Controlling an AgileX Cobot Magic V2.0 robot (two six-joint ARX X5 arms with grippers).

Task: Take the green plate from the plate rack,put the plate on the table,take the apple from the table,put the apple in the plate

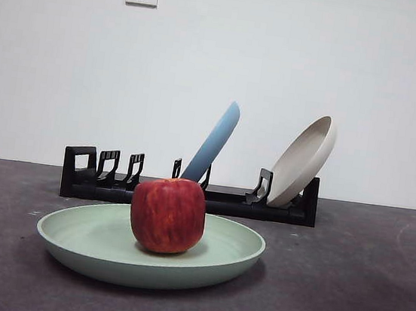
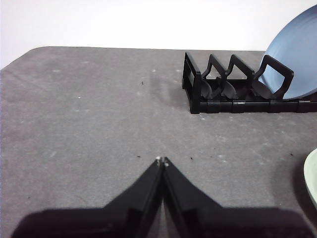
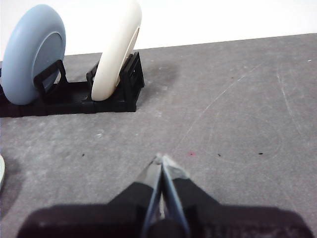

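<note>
above apple (image 1: 168, 215): open | behind: plate rack (image 1: 188, 195) | table (image 1: 358, 295) sides: open

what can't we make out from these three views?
- Plate rack: its middle hidden in the front view by the apple.
- Green plate: both wrist views cut it at an edge, a sliver each; apple absent there.
- Light blue plate: cropped by the left wrist view's edge.

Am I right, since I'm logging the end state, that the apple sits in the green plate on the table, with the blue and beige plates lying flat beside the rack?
Not quite. The apple does sit in the green plate on the table, but the front view shows the blue plate and beige plate standing tilted in the plate rack.
</note>
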